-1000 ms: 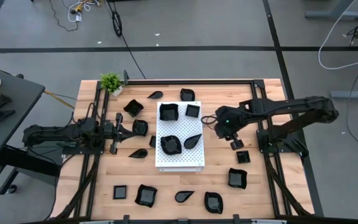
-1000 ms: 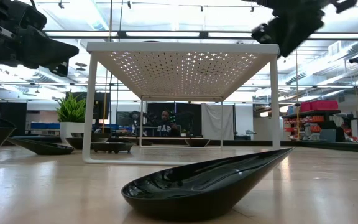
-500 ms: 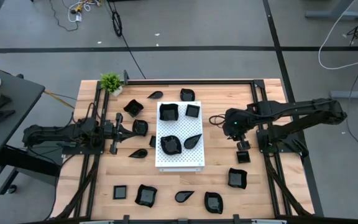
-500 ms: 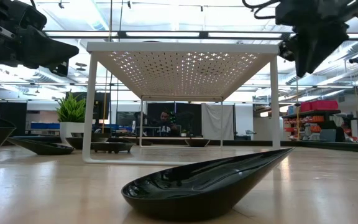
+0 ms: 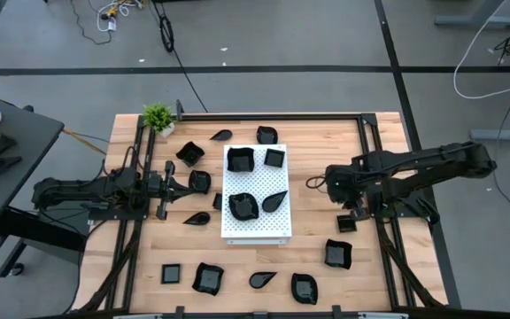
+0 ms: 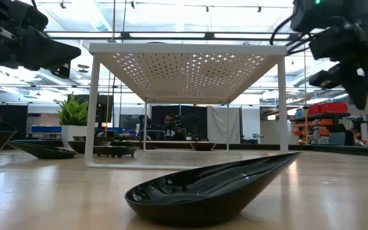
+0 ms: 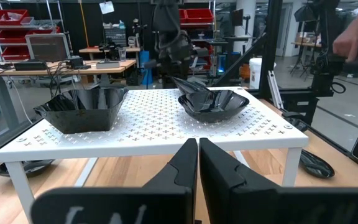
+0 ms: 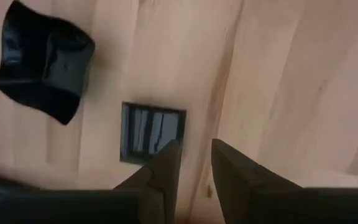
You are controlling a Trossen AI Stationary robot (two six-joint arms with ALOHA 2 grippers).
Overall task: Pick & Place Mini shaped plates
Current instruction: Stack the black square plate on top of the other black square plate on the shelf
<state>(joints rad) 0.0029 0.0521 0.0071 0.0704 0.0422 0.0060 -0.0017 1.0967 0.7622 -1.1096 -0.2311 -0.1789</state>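
The right arm reaches in from the table's right edge, stretched low across the wood toward the middle, its wrist bent so the right hand [image 5: 351,210] points down at the table. The hand hangs just above a small square plate [image 5: 346,223] lying on the wood right of the white perforated board [image 5: 255,232]. In the right wrist view the two dark fingers [image 8: 160,171] stand a little apart with bare table between them, pinching nothing; the square plate [image 8: 152,132] sits just beyond the tip of one finger, and a wavy-edged plate [image 8: 42,62] lies farther off. In the low view the right hand [image 6: 356,76] is well above the table surface.

The left arm lies along the table's left side, level with the wood, and its left hand [image 5: 182,185] aims at the board's left edge. Its fingers [image 7: 185,165] are pressed together and hold nothing.

Four mini plates rest on top of the board: a wavy one [image 5: 240,159], a square one [image 5: 274,158], another wavy one [image 5: 243,206] and a leaf-shaped one [image 5: 275,201]. The others are spread over the table around the board, among them a wavy plate [image 5: 338,254] near the front right, and a small green plant [image 5: 158,117] stands at the far left corner
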